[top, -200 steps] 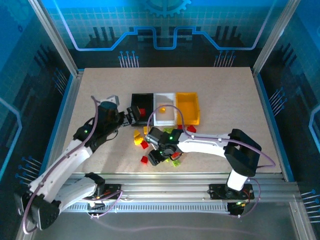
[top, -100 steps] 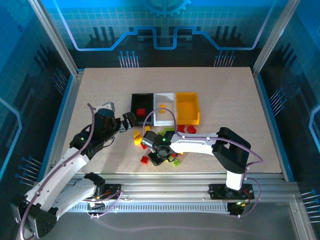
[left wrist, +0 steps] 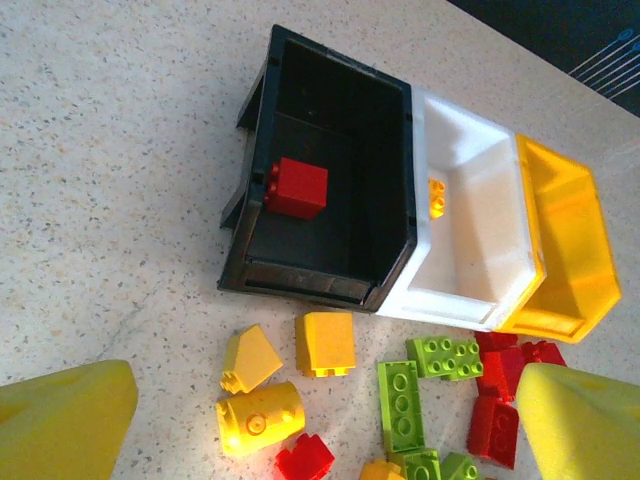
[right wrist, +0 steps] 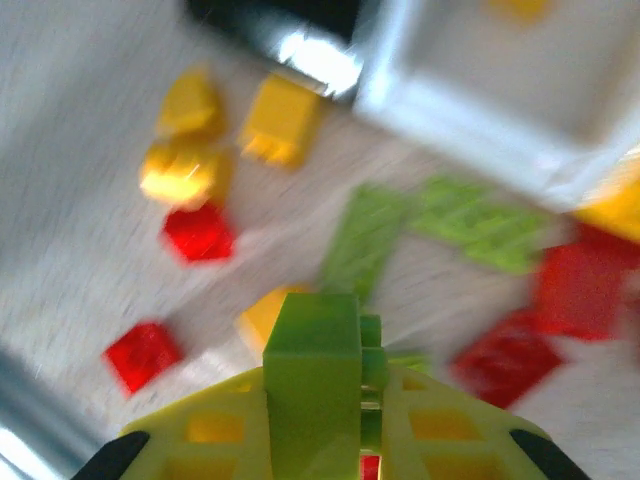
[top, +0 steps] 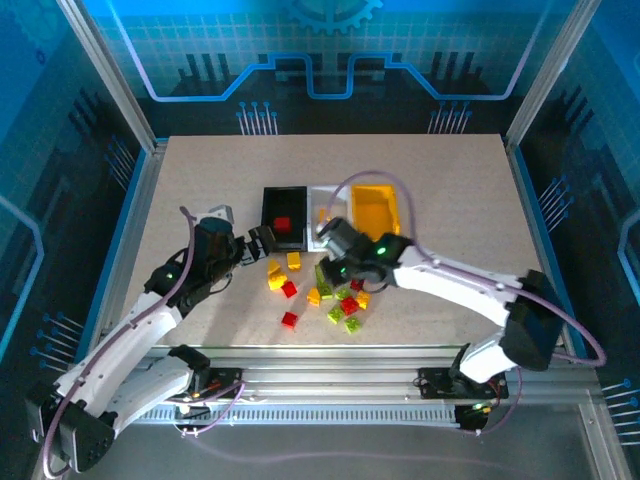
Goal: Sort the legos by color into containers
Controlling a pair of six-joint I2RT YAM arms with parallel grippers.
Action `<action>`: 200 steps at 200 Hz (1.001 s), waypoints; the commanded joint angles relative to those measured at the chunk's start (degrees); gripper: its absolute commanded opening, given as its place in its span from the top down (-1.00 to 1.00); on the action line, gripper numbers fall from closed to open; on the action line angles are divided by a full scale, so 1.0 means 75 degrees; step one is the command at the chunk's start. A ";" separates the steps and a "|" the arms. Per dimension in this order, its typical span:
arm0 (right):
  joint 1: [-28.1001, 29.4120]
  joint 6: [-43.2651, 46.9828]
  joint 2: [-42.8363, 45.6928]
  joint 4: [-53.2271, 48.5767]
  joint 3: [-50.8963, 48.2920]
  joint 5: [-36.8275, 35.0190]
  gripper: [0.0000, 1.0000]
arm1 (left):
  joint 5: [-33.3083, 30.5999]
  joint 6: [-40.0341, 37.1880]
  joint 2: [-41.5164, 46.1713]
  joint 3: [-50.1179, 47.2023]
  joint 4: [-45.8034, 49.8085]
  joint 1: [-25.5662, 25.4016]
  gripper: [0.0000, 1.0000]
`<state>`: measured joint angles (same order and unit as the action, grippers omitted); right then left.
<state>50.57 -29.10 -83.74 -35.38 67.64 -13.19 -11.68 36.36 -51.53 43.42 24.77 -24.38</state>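
Note:
Three bins stand in a row: black bin with a red brick inside, white bin holding one orange-yellow brick, and yellow bin. Loose red, yellow and lime green legos lie in front of them. My right gripper hangs over this pile, shut on a lime green brick. My left gripper is open, just left of the pile and beside the black bin's front left corner.
The right arm crosses over the white bin's near end and the pile's right side. A lone red brick lies near the table's front edge. Bare tabletop stretches left of and behind the bins.
My right gripper has risen from the front of the pile with the green brick and moved back toward the bins; its arm swung right. The left gripper barely shifted.

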 commanded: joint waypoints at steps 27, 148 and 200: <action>-0.2091 -0.0293 -0.0387 -0.0458 0.0445 -0.1203 0.60 | 0.0491 0.0305 -0.0382 -0.0232 -0.0163 0.0032 -0.98; -0.3264 -0.0567 -0.3167 -0.0252 0.2289 -0.0446 -0.17 | 0.1156 0.0660 -0.1008 -0.0461 -0.0365 0.0034 -0.98; -0.2772 -0.0479 -0.1220 -0.0193 0.1190 -0.0005 -0.72 | 0.1466 0.0555 -0.1039 -0.0388 -0.0368 0.0029 -0.98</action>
<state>26.85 -32.45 -101.67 -36.67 80.55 -15.77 -3.29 40.58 -59.09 40.32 22.55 -24.38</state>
